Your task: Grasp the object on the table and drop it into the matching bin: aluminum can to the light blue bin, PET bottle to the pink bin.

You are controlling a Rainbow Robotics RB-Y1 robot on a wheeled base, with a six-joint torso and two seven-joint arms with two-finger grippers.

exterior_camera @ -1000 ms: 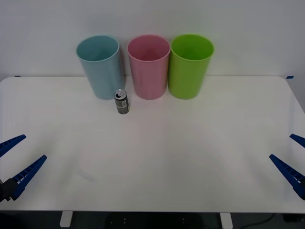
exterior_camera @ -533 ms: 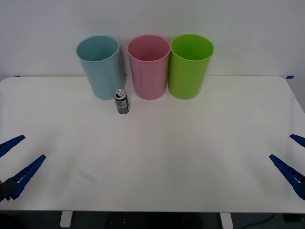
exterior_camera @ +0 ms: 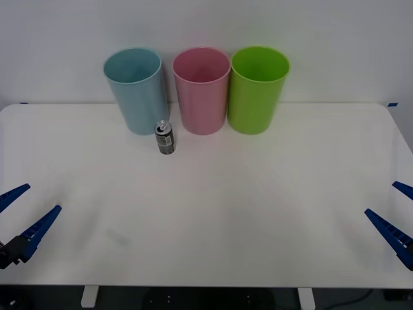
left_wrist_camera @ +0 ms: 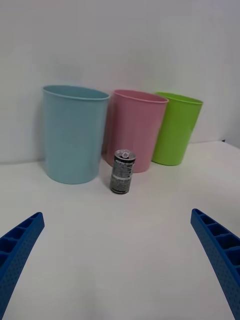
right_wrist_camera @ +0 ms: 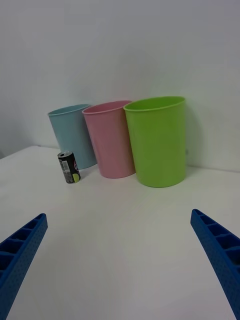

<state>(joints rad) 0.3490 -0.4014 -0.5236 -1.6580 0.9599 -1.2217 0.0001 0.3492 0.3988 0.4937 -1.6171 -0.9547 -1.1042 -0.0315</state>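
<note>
A small dark aluminum can [exterior_camera: 165, 137] with a silver top stands upright on the white table [exterior_camera: 226, 213], just in front of the gap between the light blue bin [exterior_camera: 137, 93] and the pink bin [exterior_camera: 202, 93]. My left gripper [exterior_camera: 44, 197] hovers open near the table's front left corner, far from the can. At the front right edge my right gripper [exterior_camera: 380, 197] is open too. In the left wrist view the can [left_wrist_camera: 122, 171] stands ahead of the open left gripper [left_wrist_camera: 117, 214]. The right wrist view has the can [right_wrist_camera: 68, 167] far off beside the light blue bin [right_wrist_camera: 75, 135].
A green bin [exterior_camera: 257, 93] stands to the right of the pink one, all three in a row at the table's back edge against a white wall. Bare tabletop lies between the grippers and the can.
The left gripper has shifted very slightly at the front left corner. The can, the bins and the right gripper have not moved.
</note>
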